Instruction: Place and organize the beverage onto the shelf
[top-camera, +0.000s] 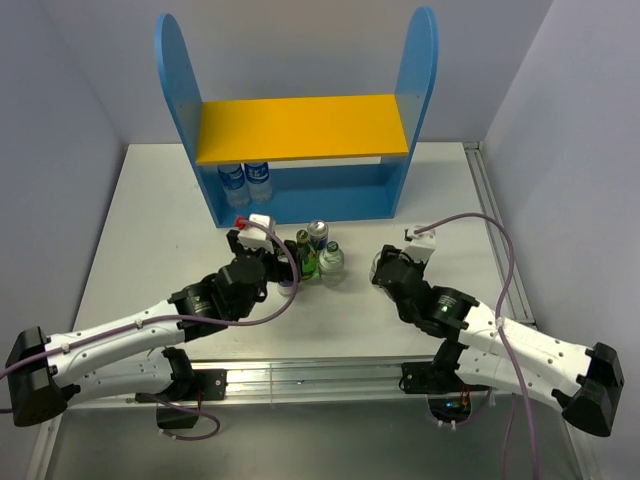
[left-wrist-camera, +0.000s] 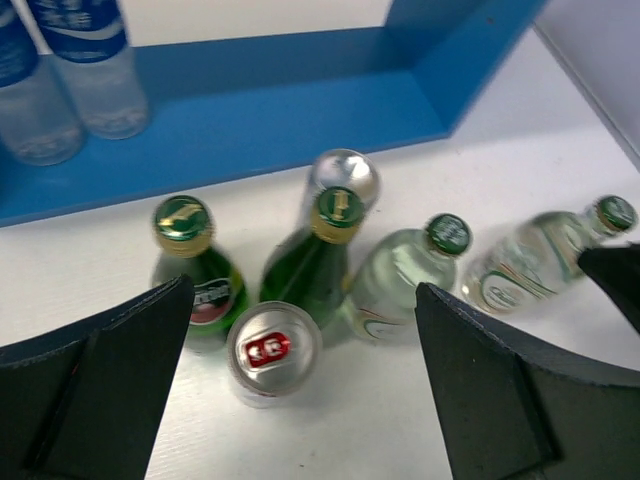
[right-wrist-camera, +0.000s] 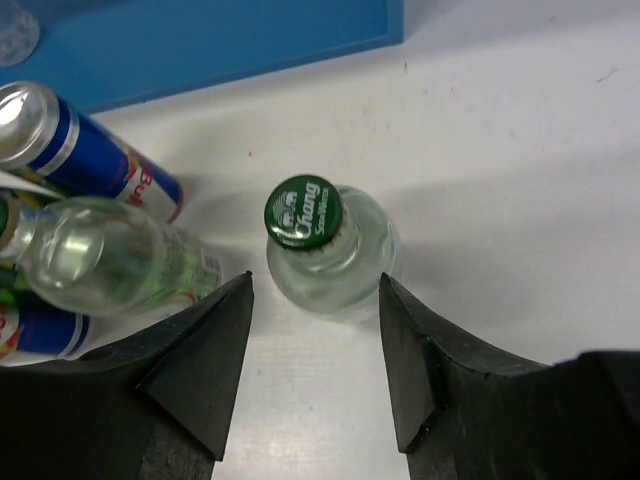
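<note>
Right fingers: we saw them released, flanking an upright clear glass bottle with green cap.
Left fingers: released above a silver-topped can and dark green glass bottles.
Blue shelf with yellow board: farther back on the white table.

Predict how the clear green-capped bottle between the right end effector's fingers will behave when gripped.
The clear bottle looks like smooth glass, so it may slip unless the right end effector squeezes firmly. It stands upright and narrow, so a nudge would probably tip it. Round, it would likely roll.
</note>
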